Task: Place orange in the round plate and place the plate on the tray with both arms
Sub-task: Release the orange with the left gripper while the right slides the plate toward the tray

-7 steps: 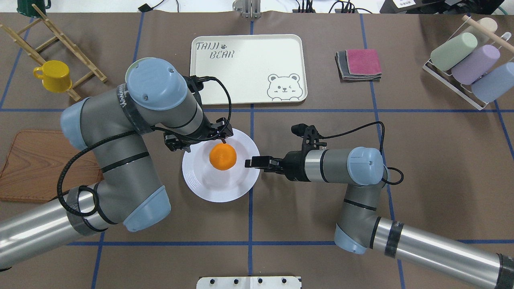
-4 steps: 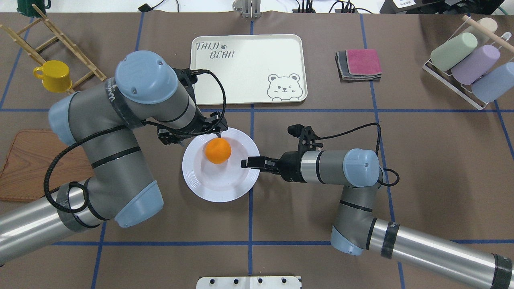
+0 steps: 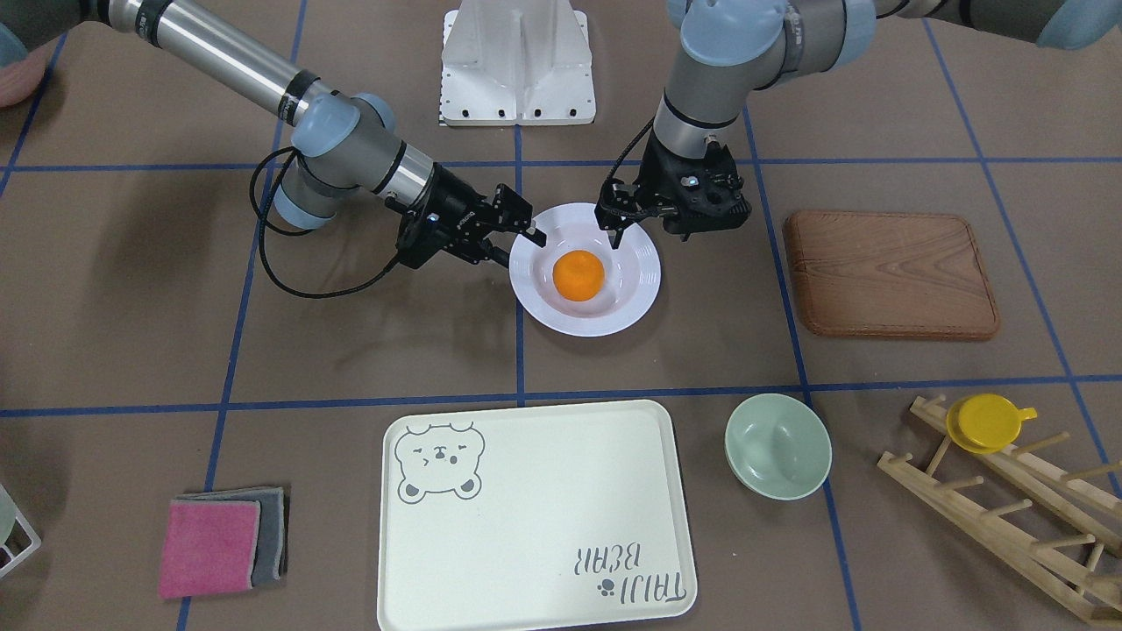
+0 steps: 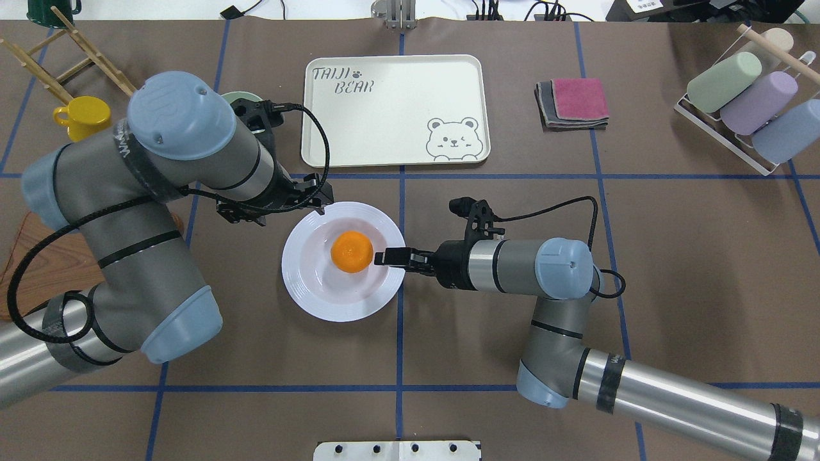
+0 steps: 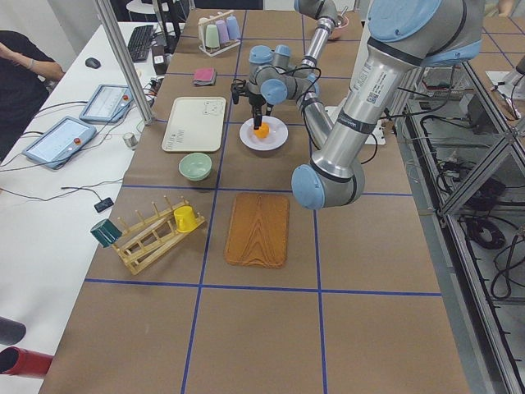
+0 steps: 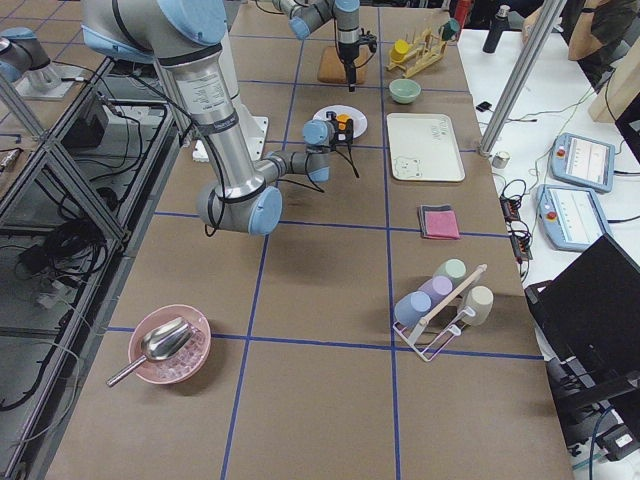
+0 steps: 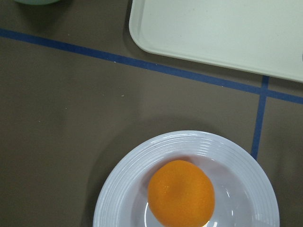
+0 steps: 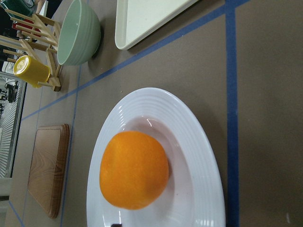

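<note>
We saw the left pincer (image 3: 649, 230) pulled back open and empty, the orange (image 4: 352, 251) delivered into the round plate (image 4: 307, 291), the right pincer (image 4: 383, 258) gaping at its rim for lifting.

Seen from the robot's side, the orange (image 4: 352, 251) sits in the round plate (image 4: 302, 282). The tray (image 4: 397, 96) lies beyond the plate, apart from it and slightly to its right. A bowl (image 3: 777, 445) rests beyond the plate and to its left, just beside the tray. A wooden board (image 3: 890, 273) lies well left of the plate. A peg rack (image 3: 1008, 499) with a cup (image 3: 986, 421) on it stands farther off, left and beyond. To the plate's right and beyond lie folded cloths (image 4: 573, 102).
</note>
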`<state>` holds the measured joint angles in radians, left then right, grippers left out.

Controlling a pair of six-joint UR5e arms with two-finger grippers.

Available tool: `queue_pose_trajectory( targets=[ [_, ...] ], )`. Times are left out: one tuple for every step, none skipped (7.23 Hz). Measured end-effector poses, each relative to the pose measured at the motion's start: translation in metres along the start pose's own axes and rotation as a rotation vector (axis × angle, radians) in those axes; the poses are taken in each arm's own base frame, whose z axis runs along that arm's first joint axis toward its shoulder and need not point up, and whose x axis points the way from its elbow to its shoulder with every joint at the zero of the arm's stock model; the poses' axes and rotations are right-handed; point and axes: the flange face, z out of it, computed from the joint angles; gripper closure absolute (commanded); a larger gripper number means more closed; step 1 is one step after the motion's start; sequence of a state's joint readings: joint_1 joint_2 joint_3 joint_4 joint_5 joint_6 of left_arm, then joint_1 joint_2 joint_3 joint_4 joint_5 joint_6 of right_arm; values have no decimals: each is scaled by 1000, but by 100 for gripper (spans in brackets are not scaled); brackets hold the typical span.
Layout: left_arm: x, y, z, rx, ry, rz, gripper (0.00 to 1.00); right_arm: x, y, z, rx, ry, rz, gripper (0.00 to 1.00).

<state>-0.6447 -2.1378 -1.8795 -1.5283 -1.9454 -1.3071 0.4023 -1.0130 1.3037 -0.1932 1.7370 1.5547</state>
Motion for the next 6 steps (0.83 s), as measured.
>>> queue_pose_trajectory(
  targets=[
    [-2, -2, -1, 2, -1, -2, 2, -2, 3, 6, 5, 0, 2, 56],
    [-3, -3, -1, 3, -1, -3, 2, -2, 6, 9, 5, 0, 4, 77],
    [-3, -3, -2, 4, -1, -3, 2, -2, 7, 9, 4, -5, 10, 84],
    [-4, -4, -3, 5, -1, -5, 2, -3, 7, 6, 3, -25, 29, 87],
    [-5, -7, -5, 8, 1, -5, 2, -4, 6, 1, 4, -54, 56, 88],
    [-7, -11, -11, 8, 8, 3, 2, -5, 5, -2, 5, -74, 72, 90]
  ],
)
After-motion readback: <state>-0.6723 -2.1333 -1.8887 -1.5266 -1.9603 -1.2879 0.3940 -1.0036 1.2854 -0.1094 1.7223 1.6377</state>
